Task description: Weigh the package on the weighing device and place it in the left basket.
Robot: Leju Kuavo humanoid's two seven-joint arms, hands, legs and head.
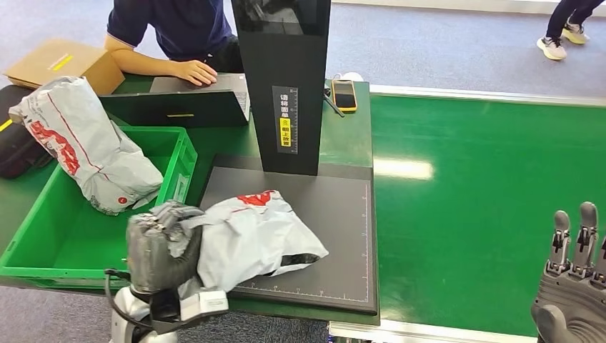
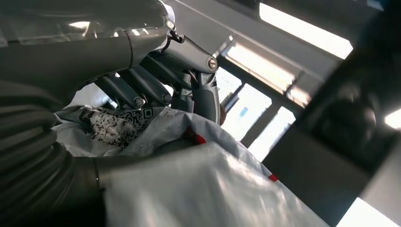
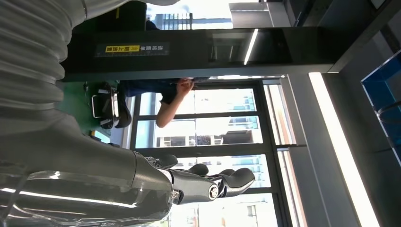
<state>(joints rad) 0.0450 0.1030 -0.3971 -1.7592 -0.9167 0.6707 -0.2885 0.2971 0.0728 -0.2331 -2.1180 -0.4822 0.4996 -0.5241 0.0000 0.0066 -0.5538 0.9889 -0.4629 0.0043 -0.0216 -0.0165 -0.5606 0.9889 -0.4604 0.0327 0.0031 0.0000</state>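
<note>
A: Left hand (image 1: 159, 246) is on the package (image 1: 257, 239) right now, fingers curled over its near-left end, gripping the grey plastic.

B: And the package is lying on the black plate of the weighing device (image 1: 343, 214), down at about seven o'clock from the tall black column (image 1: 289, 86). Red print faces up on its far end.

A: The left wrist view backs that up: dark fingers (image 2: 142, 90) press into the crumpled bag (image 2: 198, 189), right over a speckled code label (image 2: 118, 125).

B: Right hand (image 1: 572, 286)?

A: Low at four o'clock of the scene, over the green belt (image 1: 486, 200), well apart from the scale. Fingers straight and spread, nothing in it. The right wrist view shows those fingers (image 3: 222, 182) stretched out against bright windows.

B: The green basket (image 1: 28, 250) sits at nine o'clock of the weighing plate, just beside it. Another grey package (image 1: 86, 143) leans inside, against its far-left rim.

A: Beyond it, at twelve o'clock, a person's hand (image 1: 194, 71) rests by a black laptop (image 1: 179, 107), a cardboard box (image 1: 64, 64) at eleven, and an orange-cased phone (image 1: 344, 94) right of the column.
</note>
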